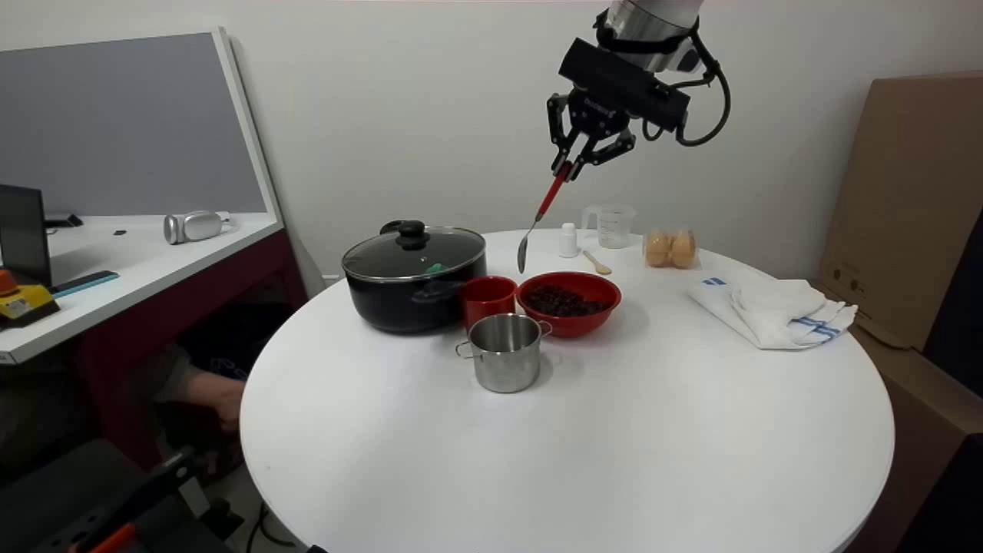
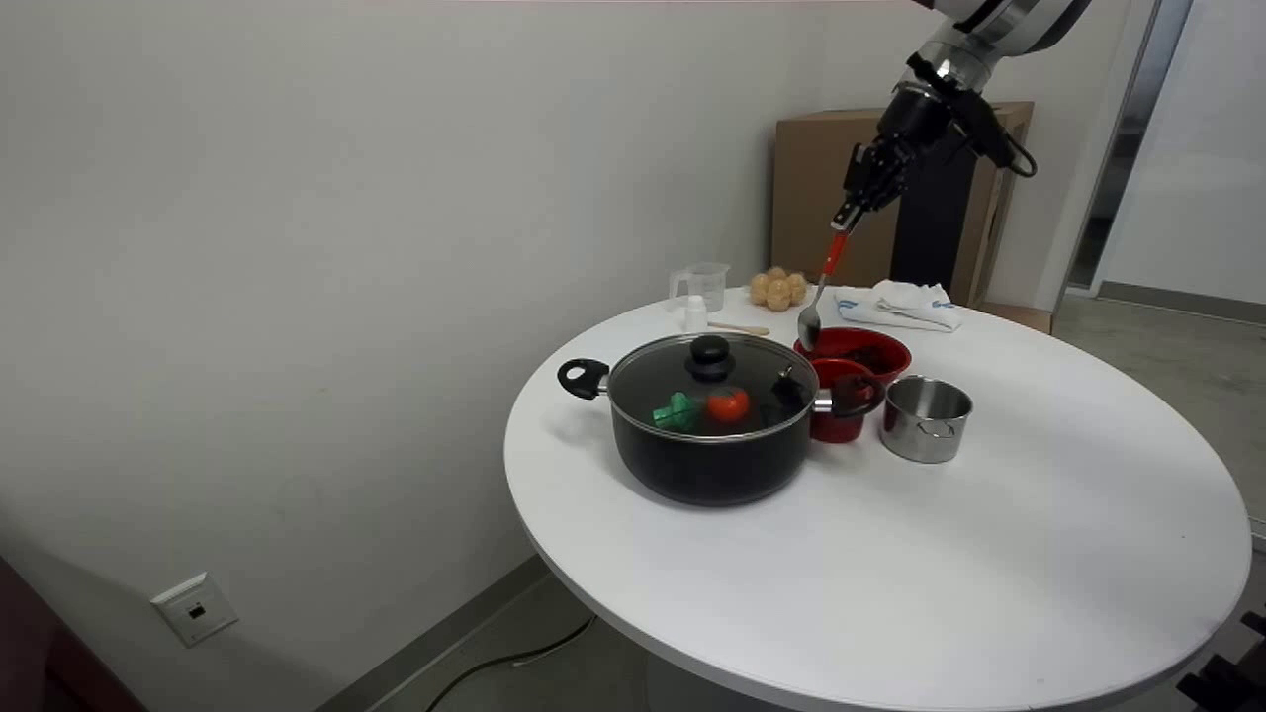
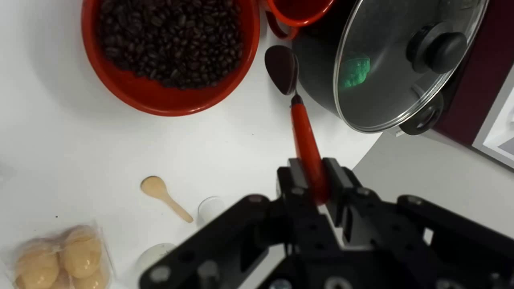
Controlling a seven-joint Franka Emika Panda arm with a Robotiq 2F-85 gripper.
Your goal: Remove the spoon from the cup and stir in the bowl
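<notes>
Up in the air, my gripper [image 1: 567, 167] is shut on the spoon, its fingers pinching the upper end of the red handle [image 3: 304, 132]. The spoon [image 1: 551, 196] hangs tilted, its metal head pointing down and clear of everything below. In the wrist view the spoon's head overlaps the gap between bowl and pot. The red cup [image 1: 489, 298] stands between the black pot and the bowl; no spoon shows in the part of it that I see. The red bowl [image 1: 574, 329] holds dark beans [image 3: 172, 44] and sits right beside the cup.
A black lidded pot [image 2: 707, 465] and a steel cup [image 1: 505, 362] crowd the red cup. Farther back are a wooden spoon [image 3: 160, 190], a white bottle [image 1: 568, 240], a clear measuring jug [image 1: 614, 228] and packed tan round items [image 1: 670, 249]. A folded cloth [image 1: 768, 311] lies near the edge.
</notes>
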